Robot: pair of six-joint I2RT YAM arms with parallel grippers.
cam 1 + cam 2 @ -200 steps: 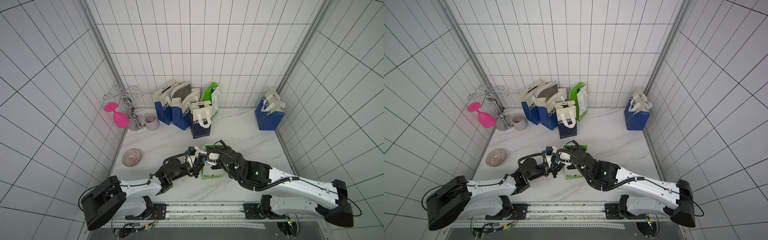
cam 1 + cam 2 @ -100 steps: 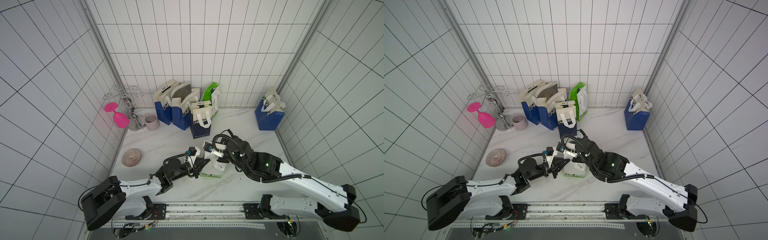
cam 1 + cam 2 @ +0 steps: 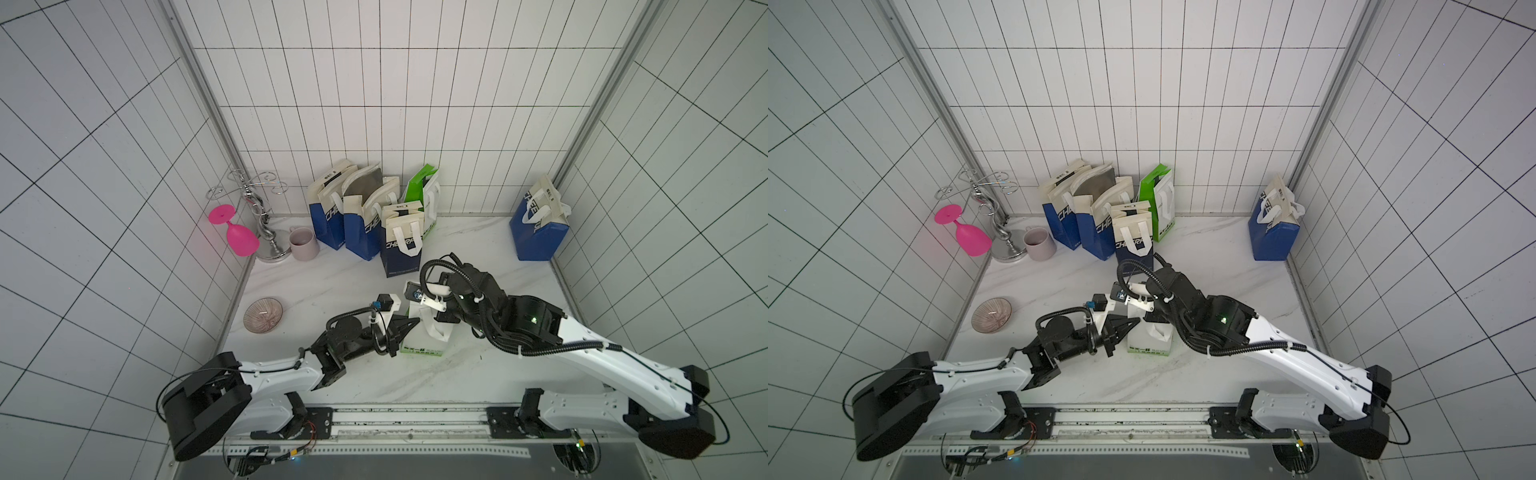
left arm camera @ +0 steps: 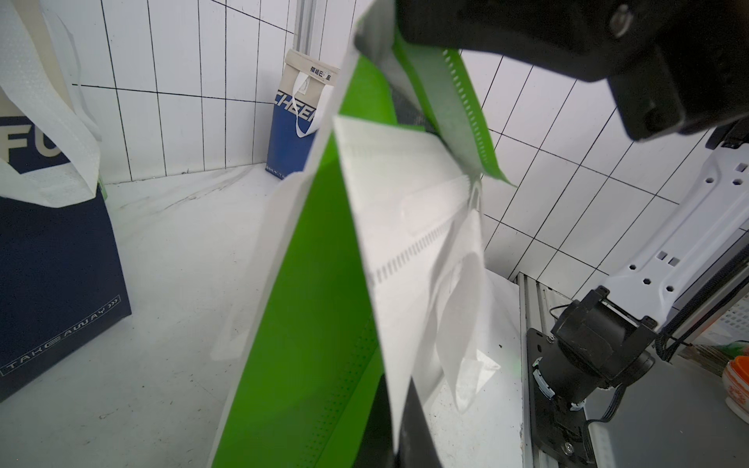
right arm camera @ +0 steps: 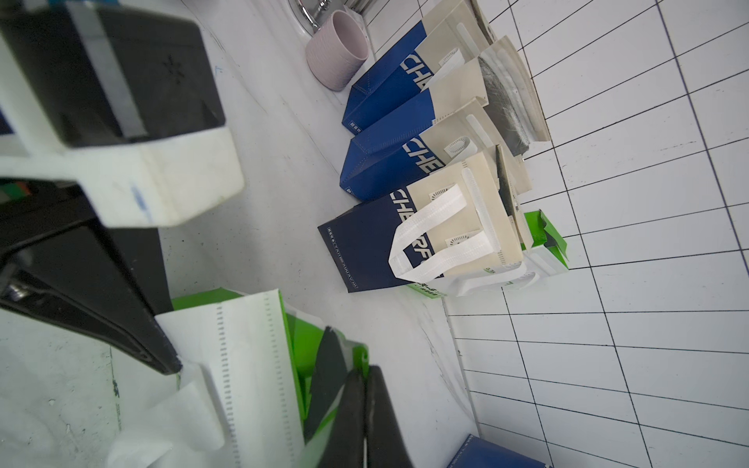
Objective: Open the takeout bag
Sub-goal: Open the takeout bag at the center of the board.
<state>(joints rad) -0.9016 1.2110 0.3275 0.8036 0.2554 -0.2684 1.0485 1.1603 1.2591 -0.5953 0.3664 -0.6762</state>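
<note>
The green-and-white takeout bag (image 3: 432, 332) stands upright near the front middle of the table (image 3: 490, 257), between the two arms; the left end effector (image 3: 413, 323) is pinched tight on its white side panel; the right end effector (image 5: 364, 399) is clamped on its green top edge from the opposite side; a narrow gap shows at the mouth; blue bags (image 3: 365, 224) stand along the back wall.

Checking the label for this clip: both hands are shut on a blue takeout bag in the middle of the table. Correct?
Not blue. The left hand and right hand are shut on a green-and-white takeout bag in the middle of the table, as both top views show.
</note>
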